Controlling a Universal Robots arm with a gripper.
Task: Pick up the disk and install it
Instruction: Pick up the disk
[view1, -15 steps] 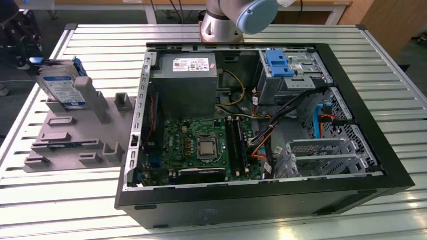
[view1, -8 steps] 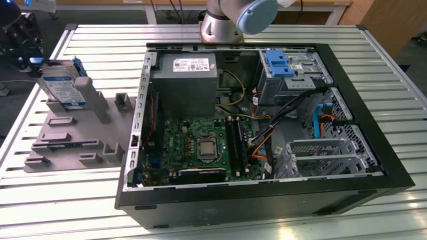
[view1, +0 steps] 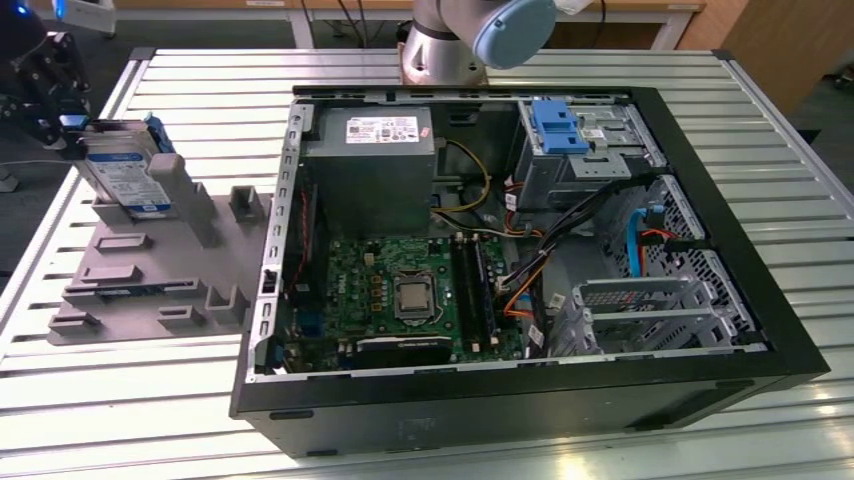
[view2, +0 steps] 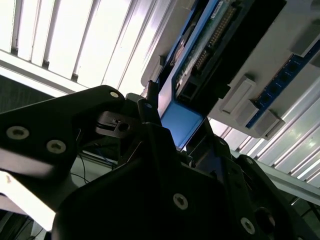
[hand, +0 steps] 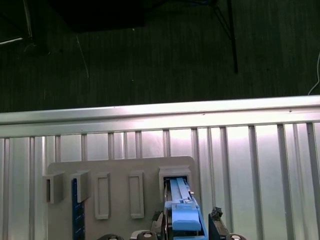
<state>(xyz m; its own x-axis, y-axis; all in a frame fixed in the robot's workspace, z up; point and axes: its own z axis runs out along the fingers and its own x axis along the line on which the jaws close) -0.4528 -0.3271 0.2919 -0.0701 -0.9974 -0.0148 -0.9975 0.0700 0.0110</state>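
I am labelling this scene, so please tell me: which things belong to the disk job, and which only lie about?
Job: disk, grey fixture block holding it, open computer case.
Lying about: power supply, motherboard, blue bracket, slatted table.

The disk (view1: 124, 175) stands upright at the far end of the fixture block (view1: 140, 270), which lies on the slatted table (view1: 107, 390), on the exterior view's left of the open computer case (view1: 534, 400).

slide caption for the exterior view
Disk stands on edge in the grey fixture block, beside the open computer case on the slatted table.
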